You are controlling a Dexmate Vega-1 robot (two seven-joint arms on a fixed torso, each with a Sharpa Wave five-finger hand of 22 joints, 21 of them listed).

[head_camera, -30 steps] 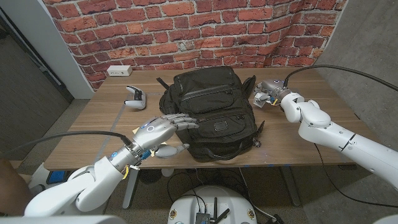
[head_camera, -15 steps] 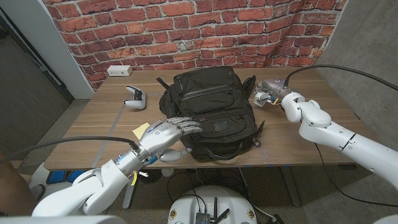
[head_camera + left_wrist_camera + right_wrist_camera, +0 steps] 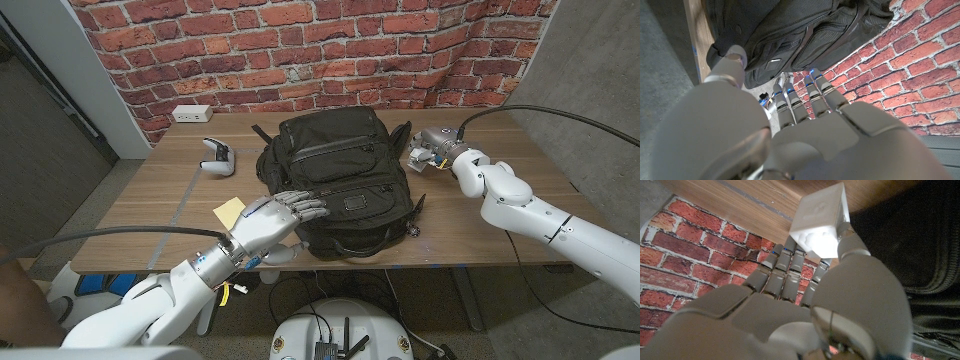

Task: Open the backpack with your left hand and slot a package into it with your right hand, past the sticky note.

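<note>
Head view: the backpack (image 3: pixel 335 180) is seen lying closed at the centre of the worktop (image 3: pixel 160 200), its lower end close to the near edge. The left hand (image 3: pixel 272 216) is spread over the lower left corner of the backpack, nothing being held. The package (image 3: pixel 432 150), a small white box, is gripped by the right hand (image 3: pixel 440 155) just beside the backpack's upper right. The sticky note (image 3: pixel 230 211) lies just left of the left hand. A pull at that corner could drag the backpack over the near edge, which is judged the main risk. Free room is left on the worktop's left half, apart from a white controller (image 3: pixel 217 154) at upper left.
</note>
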